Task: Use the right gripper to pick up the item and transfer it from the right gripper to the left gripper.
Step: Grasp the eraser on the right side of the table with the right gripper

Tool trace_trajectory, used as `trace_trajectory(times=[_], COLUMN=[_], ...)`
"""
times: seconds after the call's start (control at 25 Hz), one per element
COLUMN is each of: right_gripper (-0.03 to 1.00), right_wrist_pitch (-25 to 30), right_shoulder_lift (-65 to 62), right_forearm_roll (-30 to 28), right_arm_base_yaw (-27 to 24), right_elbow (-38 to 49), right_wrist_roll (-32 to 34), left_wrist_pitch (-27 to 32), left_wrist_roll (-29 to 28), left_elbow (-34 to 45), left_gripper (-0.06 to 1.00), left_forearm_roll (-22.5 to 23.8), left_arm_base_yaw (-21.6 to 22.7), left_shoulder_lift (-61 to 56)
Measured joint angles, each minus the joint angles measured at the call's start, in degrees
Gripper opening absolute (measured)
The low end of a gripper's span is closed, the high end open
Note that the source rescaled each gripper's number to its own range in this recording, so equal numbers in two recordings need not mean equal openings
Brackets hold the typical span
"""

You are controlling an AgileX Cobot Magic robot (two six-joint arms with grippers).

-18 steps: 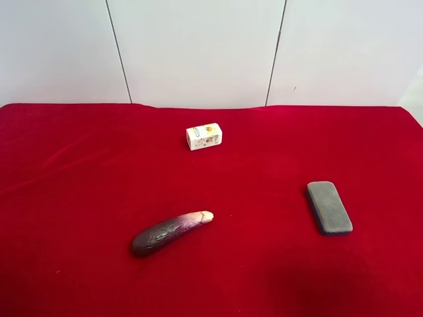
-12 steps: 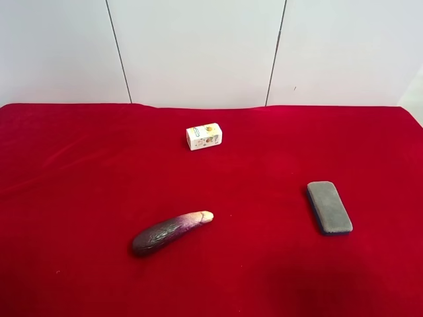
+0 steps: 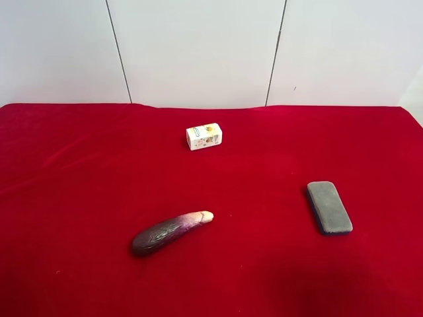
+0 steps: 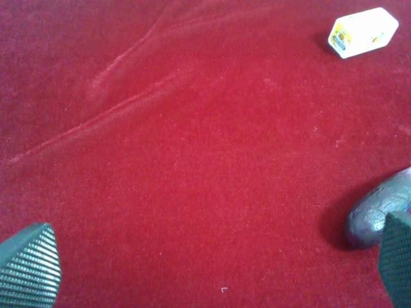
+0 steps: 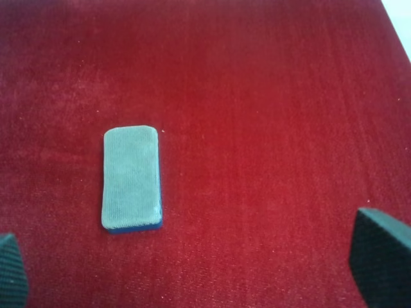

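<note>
The item, a flat grey pad (image 3: pixel 329 207) with a thin blue underside, lies on the red cloth at the exterior high view's right. It also shows in the right wrist view (image 5: pixel 130 178). My right gripper (image 5: pixel 192 273) is open and empty above the cloth; the pad lies ahead of it, closer to one finger. My left gripper (image 4: pixel 215 266) is open and empty over bare cloth. Neither arm shows in the exterior high view.
A dark purple eggplant (image 3: pixel 169 232) lies near the middle front; its end shows beside one left finger (image 4: pixel 379 215). A small white printed box (image 3: pixel 204 137) stands further back, also in the left wrist view (image 4: pixel 363 32). The red cloth (image 3: pixel 79 178) has folds at the left.
</note>
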Motion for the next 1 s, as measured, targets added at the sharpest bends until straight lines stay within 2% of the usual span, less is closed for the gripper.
trace_trajectory(times=[0.8,1.0], right_gripper=[1.0,1.0], right_wrist_pitch=[0.0,0.0], right_shoulder_lift=[0.12,5.81], right_forearm_roll=[0.4,1.66], right_arm_base_yaw=[0.0,0.0], right_elbow=[0.0,0.02], right_wrist_roll=[0.89,0.89], left_wrist_pitch=[0.0,0.0], left_wrist_roll=[0.0,0.0], left_elbow=[0.0,0.0], left_gripper=[1.0,1.0], left_forearm_roll=[0.0,0.0], left_arm_base_yaw=[0.0,0.0], left_shoulder_lift=[0.0,0.0])
